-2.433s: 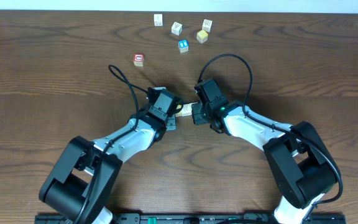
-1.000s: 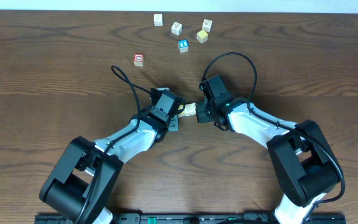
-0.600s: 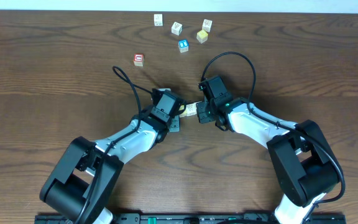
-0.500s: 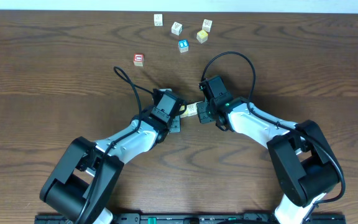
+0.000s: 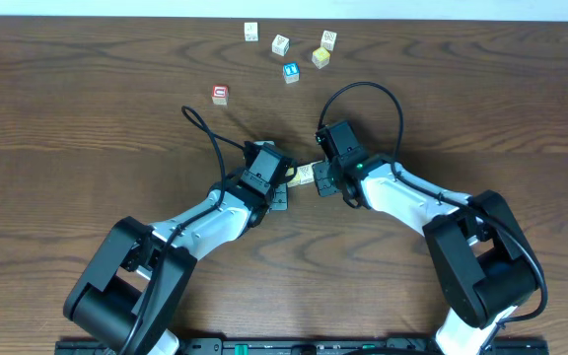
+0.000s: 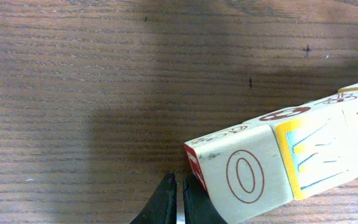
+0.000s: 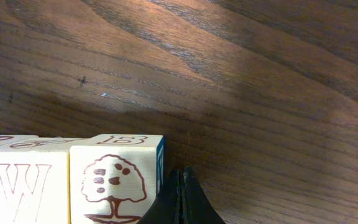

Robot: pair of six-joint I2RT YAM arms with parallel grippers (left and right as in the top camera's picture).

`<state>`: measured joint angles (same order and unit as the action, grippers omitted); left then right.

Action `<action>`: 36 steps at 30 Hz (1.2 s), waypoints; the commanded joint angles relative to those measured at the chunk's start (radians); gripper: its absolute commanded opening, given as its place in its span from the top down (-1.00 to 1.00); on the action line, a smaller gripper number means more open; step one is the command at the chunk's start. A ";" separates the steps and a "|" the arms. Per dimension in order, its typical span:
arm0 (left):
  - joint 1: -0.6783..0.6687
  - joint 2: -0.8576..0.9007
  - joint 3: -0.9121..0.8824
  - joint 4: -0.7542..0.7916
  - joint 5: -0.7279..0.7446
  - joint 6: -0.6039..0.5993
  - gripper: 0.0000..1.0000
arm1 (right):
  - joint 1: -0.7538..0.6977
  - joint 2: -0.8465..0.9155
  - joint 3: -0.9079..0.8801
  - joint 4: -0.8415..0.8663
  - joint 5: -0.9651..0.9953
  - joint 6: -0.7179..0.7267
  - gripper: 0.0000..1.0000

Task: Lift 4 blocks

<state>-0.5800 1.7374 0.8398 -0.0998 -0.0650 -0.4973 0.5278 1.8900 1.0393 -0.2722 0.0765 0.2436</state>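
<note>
Near the centre of the table [image 5: 87, 118], a row of four blocks [image 5: 302, 176] is pinched end to end between the two arms. The left gripper [image 5: 286, 183], jaws shut, butts against the 8 o'clock end at the O block [image 6: 244, 174]. The right gripper [image 5: 319, 178], likewise shut, butts against the 3 o'clock end at the tree block [image 7: 114, 180]. Six loose cubes [image 5: 280, 44] lie well apart toward 12 o'clock.
</note>
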 commanded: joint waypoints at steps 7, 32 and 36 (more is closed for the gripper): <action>-0.022 -0.018 0.013 0.018 0.053 0.009 0.85 | 0.024 0.018 0.034 -0.039 0.005 -0.043 0.97; -0.022 -0.018 0.013 0.018 0.053 0.009 0.85 | 0.077 0.018 0.081 -0.110 0.047 -0.084 0.98; -0.022 -0.018 0.013 0.018 0.053 0.010 0.85 | 0.087 0.018 0.081 -0.106 0.046 -0.080 0.97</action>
<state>-0.5907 1.7374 0.8398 -0.0982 -0.0467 -0.4973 0.5682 1.8919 1.1004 -0.3847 0.1997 0.1741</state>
